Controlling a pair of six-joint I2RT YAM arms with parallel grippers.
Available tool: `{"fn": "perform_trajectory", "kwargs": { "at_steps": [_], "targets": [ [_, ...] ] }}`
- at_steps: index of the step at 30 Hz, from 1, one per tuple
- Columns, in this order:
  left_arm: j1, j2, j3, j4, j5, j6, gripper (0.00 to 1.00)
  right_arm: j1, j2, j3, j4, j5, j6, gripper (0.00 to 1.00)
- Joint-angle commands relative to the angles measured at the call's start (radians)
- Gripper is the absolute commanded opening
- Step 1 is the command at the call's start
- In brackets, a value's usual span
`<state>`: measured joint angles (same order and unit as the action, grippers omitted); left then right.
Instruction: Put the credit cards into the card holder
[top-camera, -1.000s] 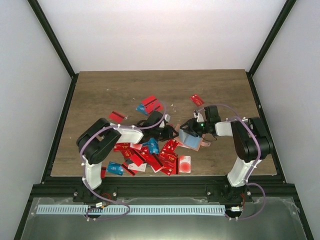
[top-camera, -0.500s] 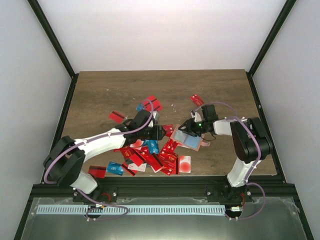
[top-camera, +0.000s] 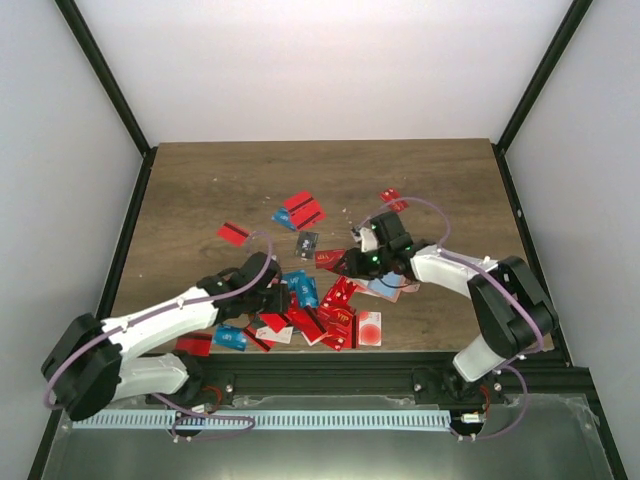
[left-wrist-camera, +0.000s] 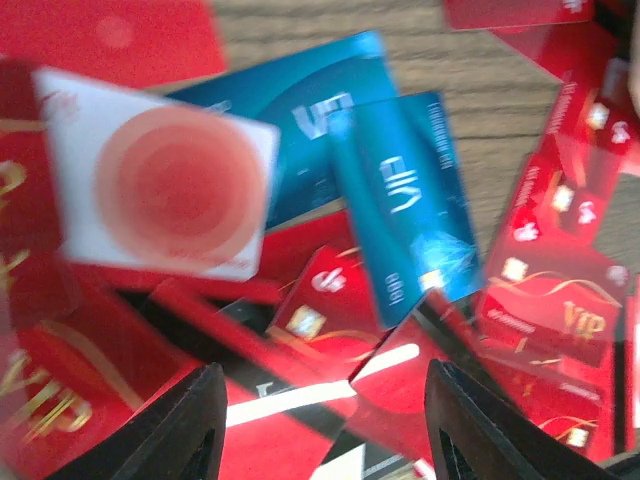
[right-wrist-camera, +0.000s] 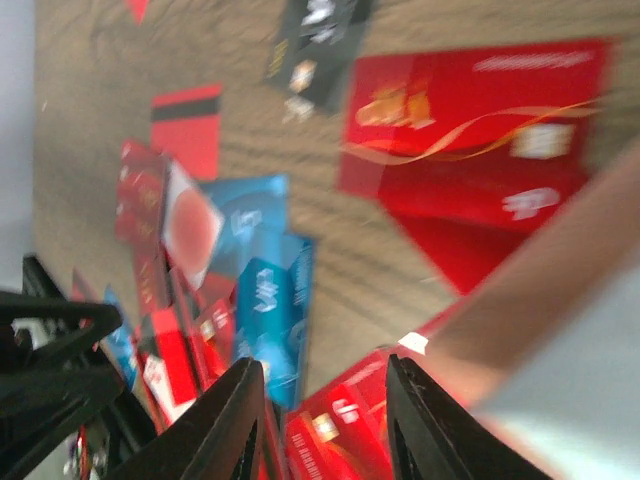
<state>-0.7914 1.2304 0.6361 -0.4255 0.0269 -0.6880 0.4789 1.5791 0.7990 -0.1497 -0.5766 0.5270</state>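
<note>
Left gripper (left-wrist-camera: 322, 390) hovers low over the heap of credit cards (left-wrist-camera: 405, 215), jaws apart and empty. The cards overlap, so a pinch could lift two at once or skid one away. Right gripper (right-wrist-camera: 325, 395) sits beside the tan card holder (right-wrist-camera: 560, 290), jaws partly open. Whether it grips the sleeve is unclear. If the sleeve is loose, it could shift when a card pushes in.

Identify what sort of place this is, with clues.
Likely a robot test cell: white walls and a black frame enclose a wooden table, with two robot arms bolted at its near edge.
</note>
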Motion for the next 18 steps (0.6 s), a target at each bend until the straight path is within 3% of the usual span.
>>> {"fn": "perform_trajectory", "kwargs": {
  "at_steps": [1,6,11,18],
  "targets": [
    [-0.011,-0.098,-0.054,-0.137,-0.107,-0.127,0.56,0.126,-0.044,0.022,0.003,0.014,-0.010,0.36],
    [-0.019,-0.203,-0.113,-0.211,-0.125,-0.204,0.55,0.237,-0.006,0.025,0.048,0.006,0.018,0.36],
    [-0.036,-0.278,-0.172,-0.182,-0.078,-0.241,0.50,0.323,0.073,0.070,0.042,0.056,0.019,0.36],
    [-0.088,-0.317,-0.247,-0.120,0.010,-0.283,0.49,0.382,0.199,0.136,-0.025,0.138,0.001,0.37]
  ]
}}
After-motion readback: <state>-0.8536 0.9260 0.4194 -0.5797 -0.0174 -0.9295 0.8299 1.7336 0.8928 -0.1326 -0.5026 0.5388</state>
